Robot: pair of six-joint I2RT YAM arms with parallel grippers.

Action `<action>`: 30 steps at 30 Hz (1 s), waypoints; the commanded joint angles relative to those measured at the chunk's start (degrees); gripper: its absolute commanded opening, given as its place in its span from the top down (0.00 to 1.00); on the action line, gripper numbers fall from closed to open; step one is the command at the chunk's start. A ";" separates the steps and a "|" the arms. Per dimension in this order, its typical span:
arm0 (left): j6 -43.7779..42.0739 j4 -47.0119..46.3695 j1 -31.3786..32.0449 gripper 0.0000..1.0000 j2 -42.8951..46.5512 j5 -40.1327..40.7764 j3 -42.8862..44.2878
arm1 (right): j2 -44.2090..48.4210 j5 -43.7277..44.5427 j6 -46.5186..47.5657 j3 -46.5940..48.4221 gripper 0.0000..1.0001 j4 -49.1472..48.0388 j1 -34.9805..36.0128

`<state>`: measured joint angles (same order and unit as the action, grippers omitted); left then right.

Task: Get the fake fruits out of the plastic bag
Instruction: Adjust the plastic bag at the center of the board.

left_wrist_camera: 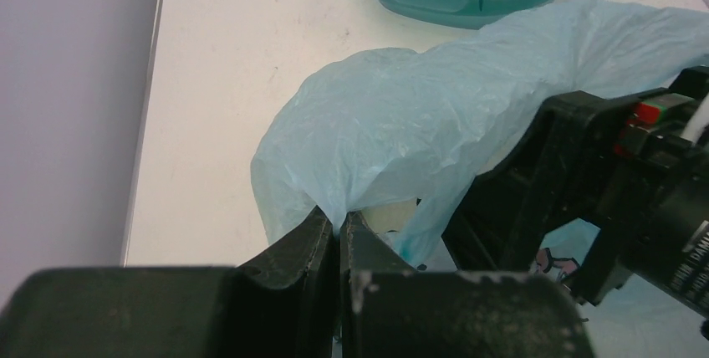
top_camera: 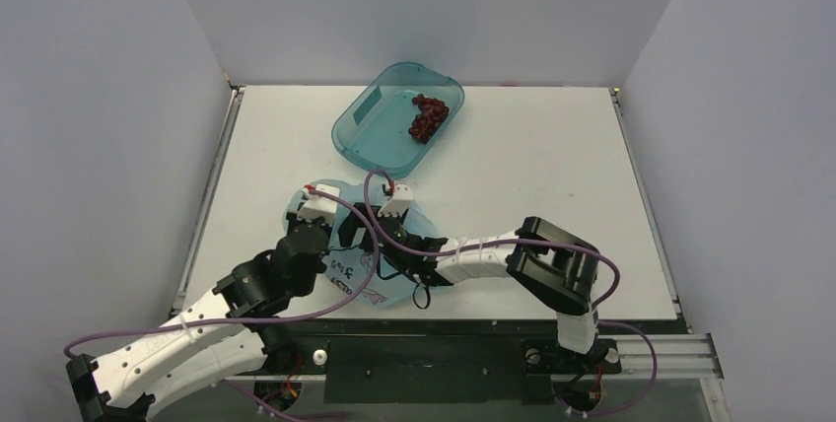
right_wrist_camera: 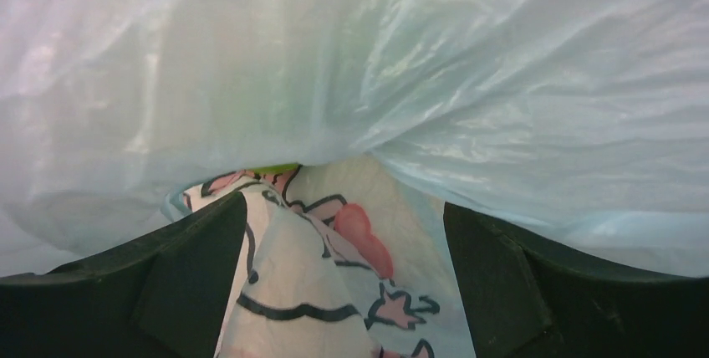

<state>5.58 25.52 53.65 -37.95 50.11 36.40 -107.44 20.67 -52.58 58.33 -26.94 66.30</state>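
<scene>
one fruit out: grapes (top_camera: 429,116) lie in the teal tub (top_camera: 370,121). left gripper (left_wrist_camera: 339,228) clenched on a fold of the plastic bag (left_wrist_camera: 418,115), propping the mouth up. right gripper (right_wrist_camera: 343,207) spread wide inside, green fruit (right_wrist_camera: 274,168) sliver just ahead. drive deeper before closing; avoid pinching film.

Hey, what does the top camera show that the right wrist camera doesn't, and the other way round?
Only top: grapes lying in the teal tub, beyond the bag. Only right wrist: a green sliver, likely fruit, under the plastic, ahead of the open right hand. Both: the blue printed bag.
</scene>
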 commanded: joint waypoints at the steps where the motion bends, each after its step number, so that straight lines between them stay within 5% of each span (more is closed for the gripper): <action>1: -0.37 -1.53 0.64 1.00 -0.02 -1.55 2.69 | -2.17 2.63 -1.89 3.86 0.18 -5.40 -0.88; 9: 0.85 -2.11 0.79 1.00 0.41 -5.57 3.39 | -4.48 1.74 -1.31 4.71 0.22 -6.62 -2.40; 16: 8.71 4.36 0.76 1.00 -1.41 -28.71 13.36 | -1.83 0.56 -0.91 -0.43 0.14 -10.03 -2.98; 30: 24.06 19.16 0.27 1.00 4.83 -3.73 9.04 | -2.22 -3.96 5.98 -2.83 0.10 -11.58 -2.14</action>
<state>22.83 40.75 54.26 -34.52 38.02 44.64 -111.28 18.11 -50.50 55.16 -34.68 63.72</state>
